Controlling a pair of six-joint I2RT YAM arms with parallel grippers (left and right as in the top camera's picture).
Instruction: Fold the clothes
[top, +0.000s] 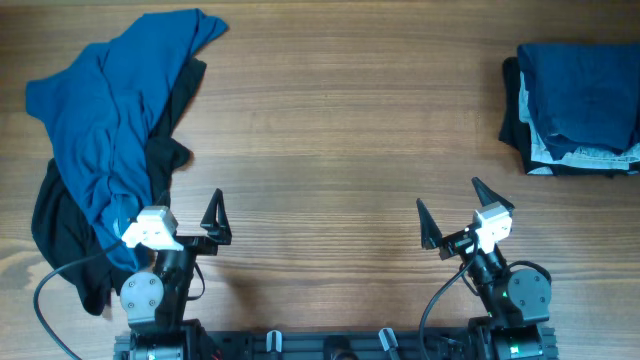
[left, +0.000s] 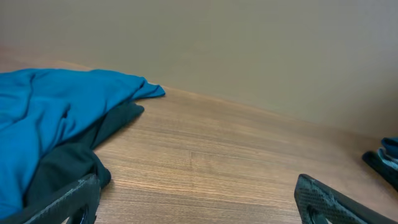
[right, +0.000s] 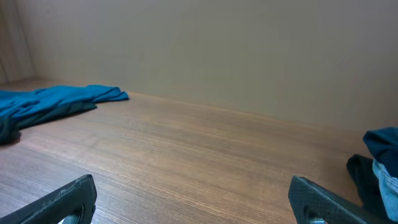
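Black garment mostly hidden under blue shirt.

We are looking at a wooden table whose grain is running side to side, and a plain beige wall is rising behind the table's far edge.

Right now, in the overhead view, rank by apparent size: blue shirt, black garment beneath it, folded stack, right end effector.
1. blue shirt
2. folded stack
3. black garment, visible parts only; the shirt hides much, so its place against the stack is unsure
4. right end effector
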